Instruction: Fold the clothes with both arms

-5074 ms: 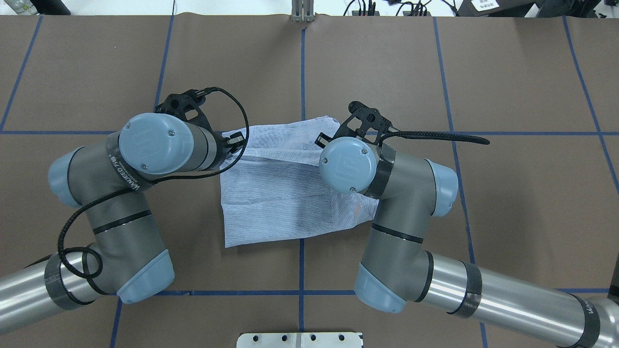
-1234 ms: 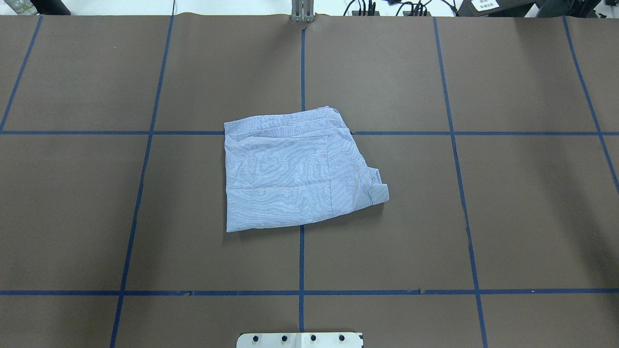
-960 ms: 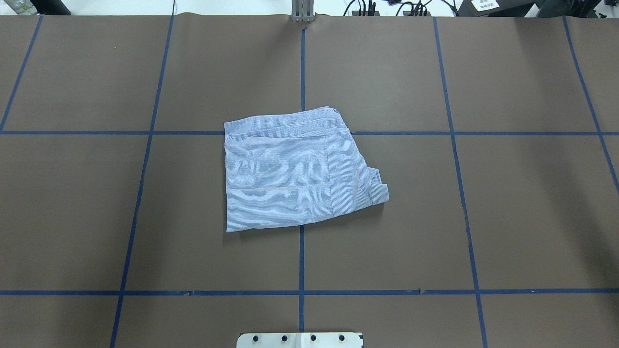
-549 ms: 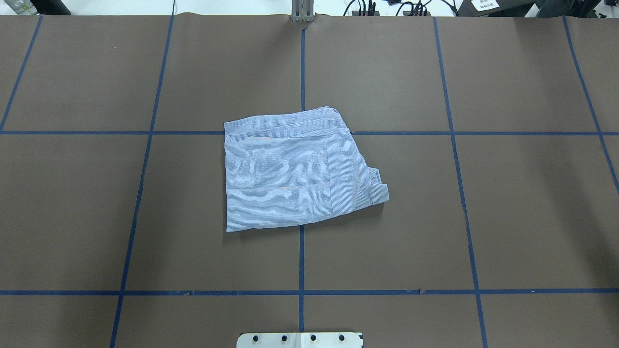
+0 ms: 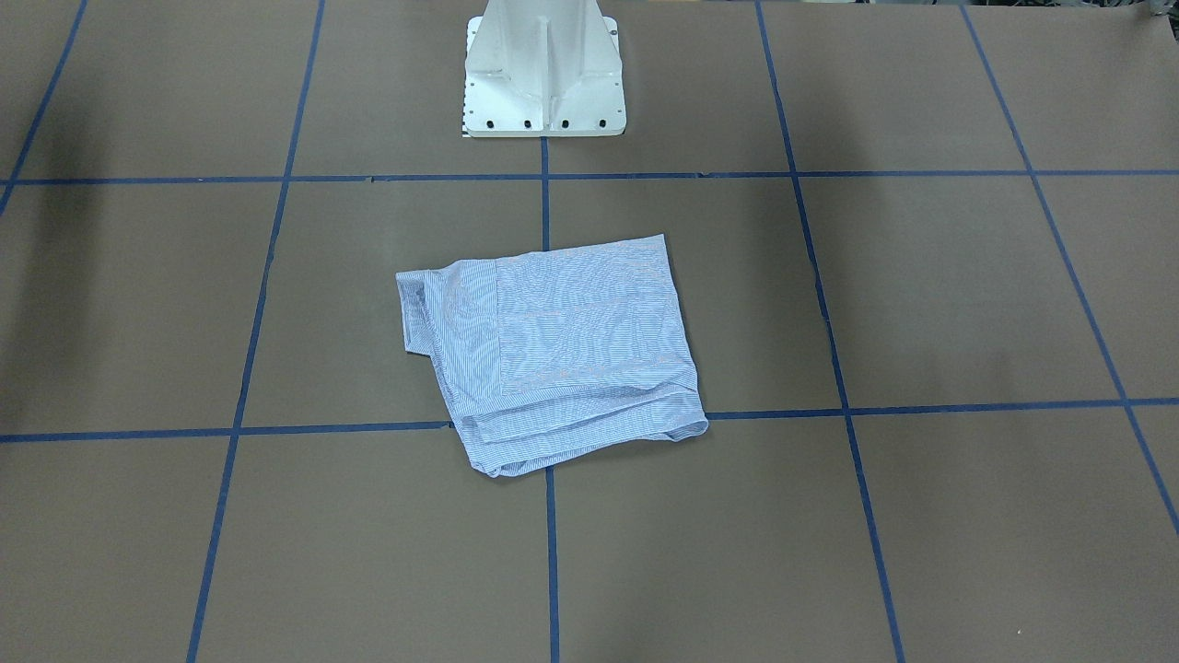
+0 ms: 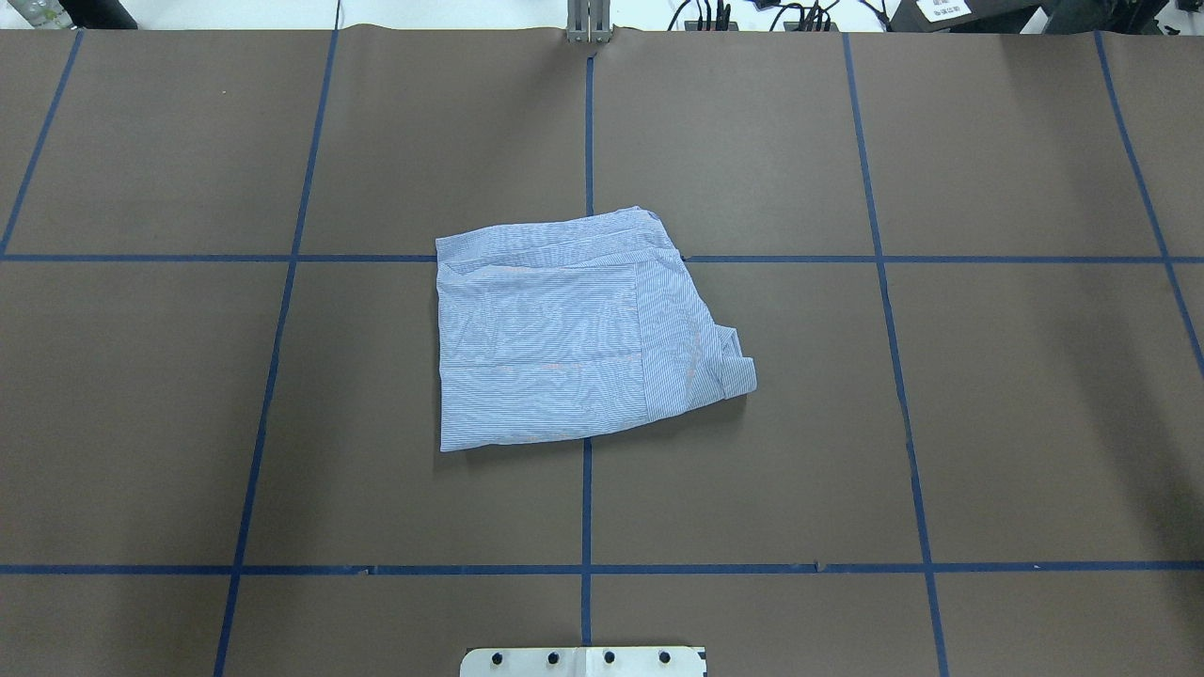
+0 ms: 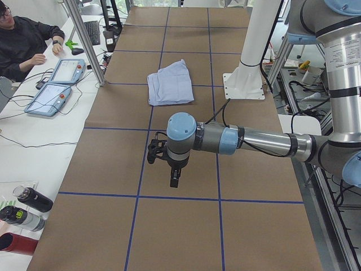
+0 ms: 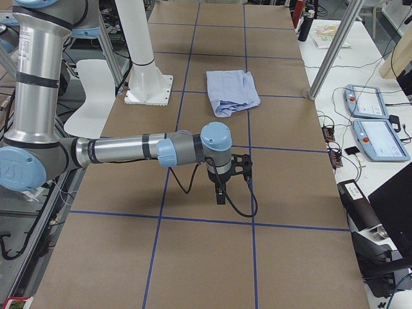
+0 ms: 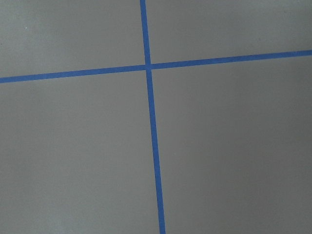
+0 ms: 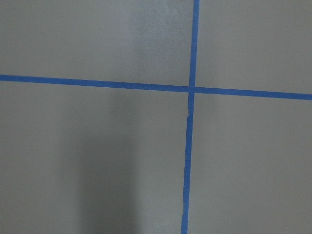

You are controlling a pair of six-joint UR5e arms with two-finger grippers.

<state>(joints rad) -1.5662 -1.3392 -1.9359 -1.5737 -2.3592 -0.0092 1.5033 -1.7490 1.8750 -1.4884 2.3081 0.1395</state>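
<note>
One shirt point(image 6: 583, 329) folded, flat on surface point(image 6: 847, 423), between both tools, well away from each | left tool point(image 7: 174, 180) hangs pointing down over tape cross point(image 9: 148, 67), apart or together: cannot tell | right tool point(image 8: 221, 196) same, cannot tell

robotics lab: blue-taped grid table point(image 6: 752, 141), teach pendants point(image 7: 69, 70), white pedestal point(image 5: 543, 64), seated operator point(image 7: 22, 42).
</note>
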